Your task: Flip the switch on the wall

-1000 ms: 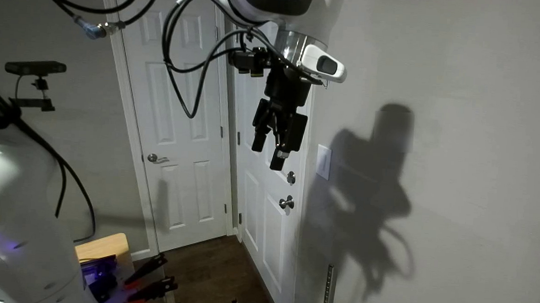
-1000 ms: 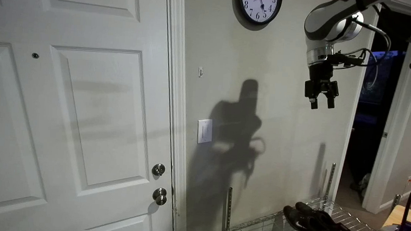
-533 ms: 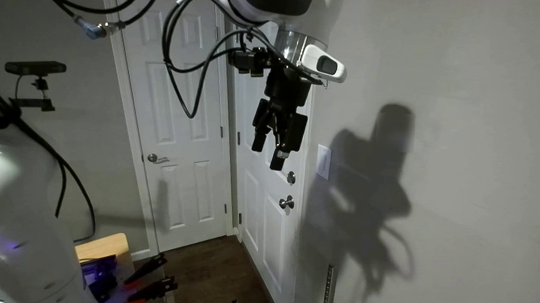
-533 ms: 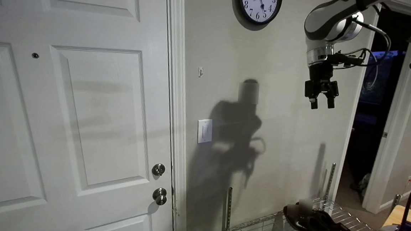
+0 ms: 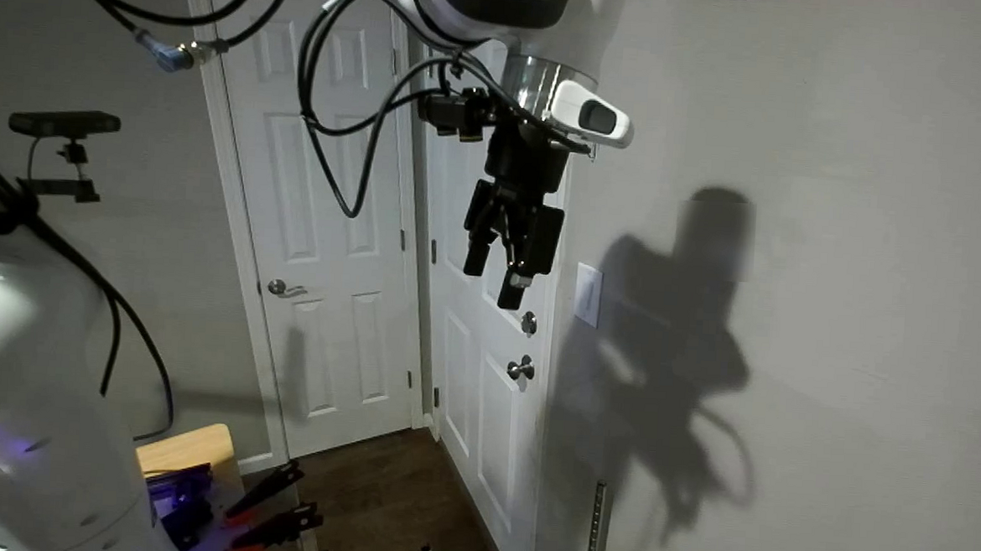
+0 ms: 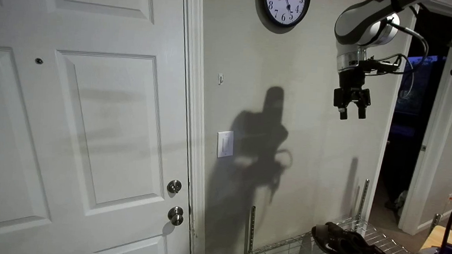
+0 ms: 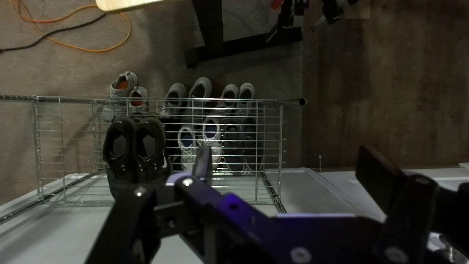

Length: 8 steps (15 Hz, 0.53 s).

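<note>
The switch is a small white upright plate on the wall; it shows in both exterior views [image 5: 588, 295] [image 6: 225, 144]. The wall [image 5: 873, 346] [image 6: 316, 69] is plain off-white and carries the arm's dark shadow beside the switch. My gripper [image 5: 492, 280] [image 6: 352, 114] points down with its fingers apart and nothing between them. It hangs in the air, apart from the switch, and appears higher than the plate in an exterior view. In the wrist view both dark fingers [image 7: 287, 161] stand wide apart. The switch cannot be made out there.
A white panelled door [image 6: 108, 127] with two round knobs stands beside the switch. A wire rack [image 6: 281, 252] holding dark shoes [image 7: 135, 146] stands below against the wall. A clock [image 6: 284, 7] hangs above. Cables [image 5: 363, 134] loop beside the wrist.
My gripper has shifted very slightly, rightward in one picture and leftward in the opposite one, a little toward the switch side. The fingers stay apart and the switch looks the same.
</note>
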{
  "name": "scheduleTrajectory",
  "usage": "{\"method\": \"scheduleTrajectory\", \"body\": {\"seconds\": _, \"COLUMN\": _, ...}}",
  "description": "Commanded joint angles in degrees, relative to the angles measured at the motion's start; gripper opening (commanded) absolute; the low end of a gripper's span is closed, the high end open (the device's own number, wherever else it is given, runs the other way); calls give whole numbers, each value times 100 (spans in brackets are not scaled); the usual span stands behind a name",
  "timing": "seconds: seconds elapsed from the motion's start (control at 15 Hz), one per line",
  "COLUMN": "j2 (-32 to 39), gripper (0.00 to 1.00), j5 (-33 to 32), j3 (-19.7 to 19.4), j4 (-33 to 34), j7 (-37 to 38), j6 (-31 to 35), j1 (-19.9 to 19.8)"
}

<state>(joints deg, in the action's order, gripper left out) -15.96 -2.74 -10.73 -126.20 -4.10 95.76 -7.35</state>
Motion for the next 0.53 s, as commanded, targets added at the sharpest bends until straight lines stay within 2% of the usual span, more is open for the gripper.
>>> {"method": "scheduleTrajectory", "body": {"seconds": 0.0, "j2": 321, "gripper": 100, "j5": 106, "j3": 41, "j4": 161, "j7": 70, "j6": 638, "j1": -27}}
{"method": "scheduleTrajectory", "body": {"seconds": 0.47, "j2": 1379, "gripper": 100, "j5": 929, "j3": 540, "j4": 605, "j7": 70, "j6": 2485, "j1": 454}}
